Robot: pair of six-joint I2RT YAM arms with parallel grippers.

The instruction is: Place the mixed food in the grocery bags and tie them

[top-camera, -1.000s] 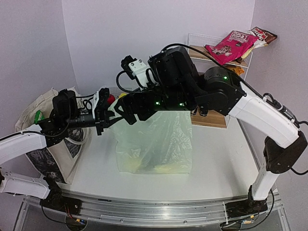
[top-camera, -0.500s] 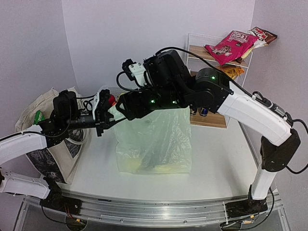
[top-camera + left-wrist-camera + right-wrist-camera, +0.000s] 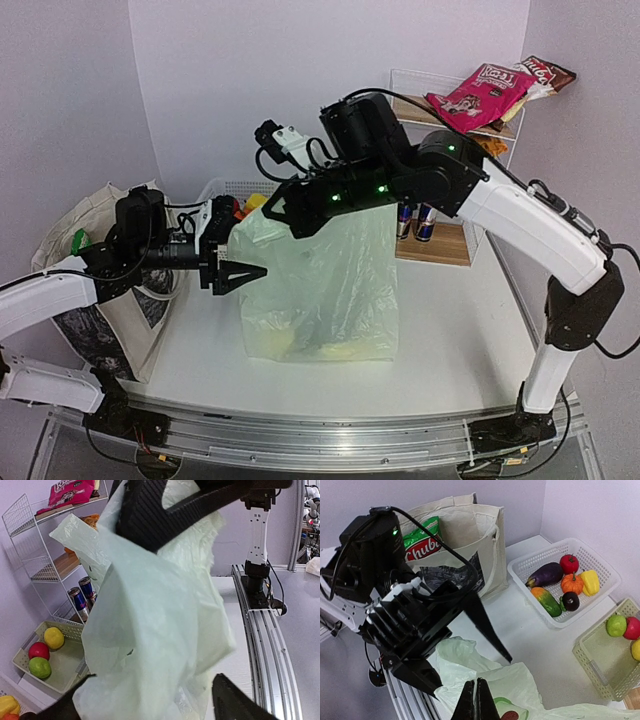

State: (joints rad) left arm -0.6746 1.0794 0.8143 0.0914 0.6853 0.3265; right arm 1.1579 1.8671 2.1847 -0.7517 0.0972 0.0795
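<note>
Just ahead of the parted left fingers (image 3: pixel 245 277), the plastic bag (image 3: pixel 330 290) is held upright on the bench (image 3: pixel 450 310), its top clamped by the right fingers (image 3: pixel 477 700); its other side should be gathered squarely.

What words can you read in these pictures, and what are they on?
"Chub": white letters on the green packet in the tote; the word's end is hidden.
Pink packet on the shelf: white letters, too blurred to read.
Brown packet: too blurred to read.
Cans: print too small to read.
</note>
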